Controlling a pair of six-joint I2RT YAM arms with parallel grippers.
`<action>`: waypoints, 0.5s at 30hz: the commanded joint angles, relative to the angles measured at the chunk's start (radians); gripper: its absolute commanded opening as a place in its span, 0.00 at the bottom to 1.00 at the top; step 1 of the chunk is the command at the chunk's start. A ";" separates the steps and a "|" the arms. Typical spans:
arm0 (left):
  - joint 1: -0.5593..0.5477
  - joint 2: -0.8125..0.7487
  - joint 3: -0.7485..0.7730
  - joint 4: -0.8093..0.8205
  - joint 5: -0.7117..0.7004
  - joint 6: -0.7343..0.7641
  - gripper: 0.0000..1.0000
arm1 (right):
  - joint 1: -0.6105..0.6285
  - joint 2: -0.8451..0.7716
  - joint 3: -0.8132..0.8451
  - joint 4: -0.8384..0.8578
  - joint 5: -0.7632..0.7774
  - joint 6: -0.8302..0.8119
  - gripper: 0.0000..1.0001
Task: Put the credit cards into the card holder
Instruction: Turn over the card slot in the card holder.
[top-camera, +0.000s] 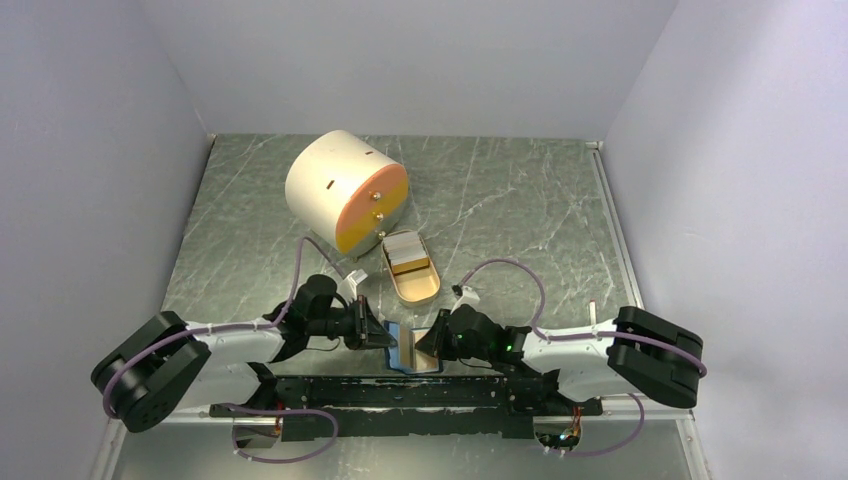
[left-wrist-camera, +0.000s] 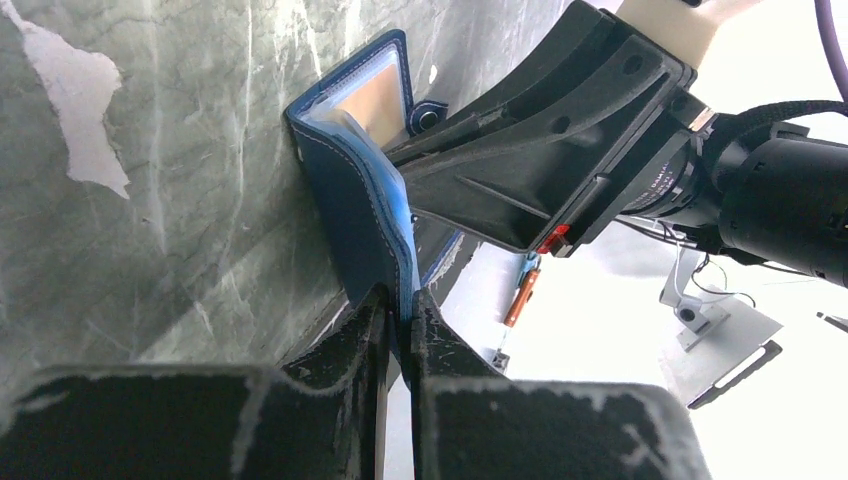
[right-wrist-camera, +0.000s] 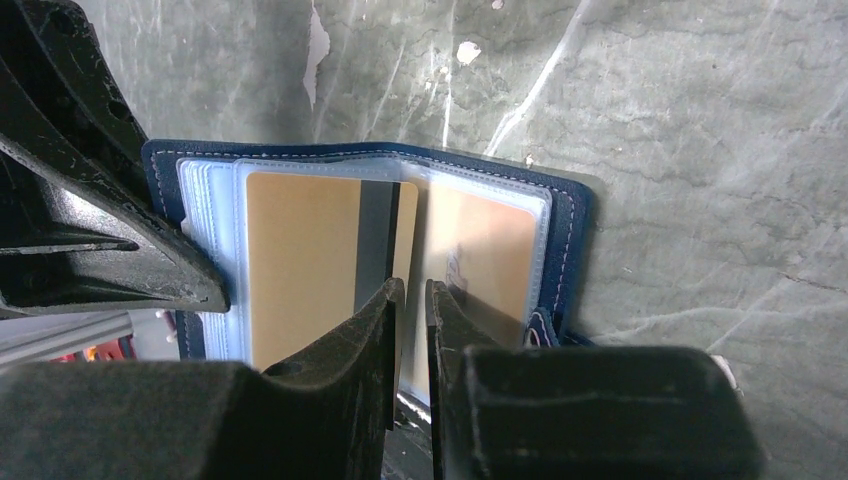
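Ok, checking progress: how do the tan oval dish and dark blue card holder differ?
The tan oval dish sits untouched; the dark blue card holder is pinched by the left gripper. The dish's whitish cards lie loose; the holder's tan ones sit in clear sleeves. Both hold cards.

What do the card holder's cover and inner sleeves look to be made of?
The card holder cover looks like matte navy leather or imitation, with pale stitching along its edge. The inner sleeves look like clear glossy plastic: a tan card shows through them.
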 joint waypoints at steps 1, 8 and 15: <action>-0.003 0.033 0.009 0.113 0.044 0.012 0.09 | 0.002 0.019 0.001 -0.015 0.016 -0.018 0.19; -0.003 0.096 0.043 0.104 0.054 0.042 0.10 | 0.004 0.051 0.019 -0.012 0.008 -0.029 0.19; -0.005 0.081 0.073 0.020 0.020 0.084 0.09 | 0.004 0.085 0.057 -0.029 0.000 -0.049 0.18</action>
